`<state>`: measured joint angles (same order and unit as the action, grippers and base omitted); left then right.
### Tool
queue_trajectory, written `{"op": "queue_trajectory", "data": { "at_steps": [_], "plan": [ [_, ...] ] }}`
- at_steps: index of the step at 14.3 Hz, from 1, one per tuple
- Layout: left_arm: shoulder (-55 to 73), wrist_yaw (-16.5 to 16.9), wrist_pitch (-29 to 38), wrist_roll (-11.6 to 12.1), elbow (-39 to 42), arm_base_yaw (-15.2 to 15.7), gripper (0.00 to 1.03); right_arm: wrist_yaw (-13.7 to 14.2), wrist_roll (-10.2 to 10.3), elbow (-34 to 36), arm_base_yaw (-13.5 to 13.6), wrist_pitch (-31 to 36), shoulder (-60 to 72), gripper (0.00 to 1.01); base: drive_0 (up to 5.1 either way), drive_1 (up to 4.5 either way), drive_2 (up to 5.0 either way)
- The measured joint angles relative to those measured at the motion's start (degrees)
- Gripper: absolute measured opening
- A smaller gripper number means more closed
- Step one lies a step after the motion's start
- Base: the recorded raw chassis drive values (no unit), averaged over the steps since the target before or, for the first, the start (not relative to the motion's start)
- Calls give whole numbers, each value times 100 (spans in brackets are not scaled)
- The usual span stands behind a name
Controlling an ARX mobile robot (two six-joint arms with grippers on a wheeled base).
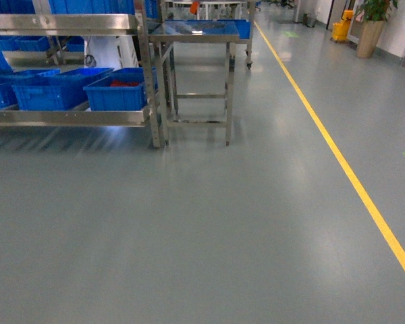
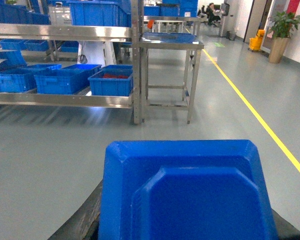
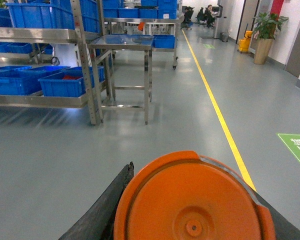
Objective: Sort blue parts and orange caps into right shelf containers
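Facing a steel shelf rack across grey floor, with one blue part and one orange cap carried at the wrists.

A blue part was recorded filling the lower left wrist view, seated in the left gripper, whose dark fingers were glimpsed only at the part's edges. An orange cap was likewise recorded in the right gripper, a dark finger pressed against its left side; both grips appeared closed on their loads, though the jaws were mostly hidden. Blue crates were listed on the rack's lower tier, one apparently holding red items. A steel table stood just right of the rack. A yellow floor line ran alongside.
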<state>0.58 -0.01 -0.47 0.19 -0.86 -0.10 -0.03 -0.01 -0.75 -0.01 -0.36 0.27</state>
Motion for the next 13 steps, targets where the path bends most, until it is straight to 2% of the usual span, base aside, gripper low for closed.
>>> {"op": "queue_trajectory", "data": {
  "at_steps": [13],
  "plan": [
    [0,0,7,0,0,0,44,4,0,0,0,-2,0,45,-2,418,-422]
  ]
}}
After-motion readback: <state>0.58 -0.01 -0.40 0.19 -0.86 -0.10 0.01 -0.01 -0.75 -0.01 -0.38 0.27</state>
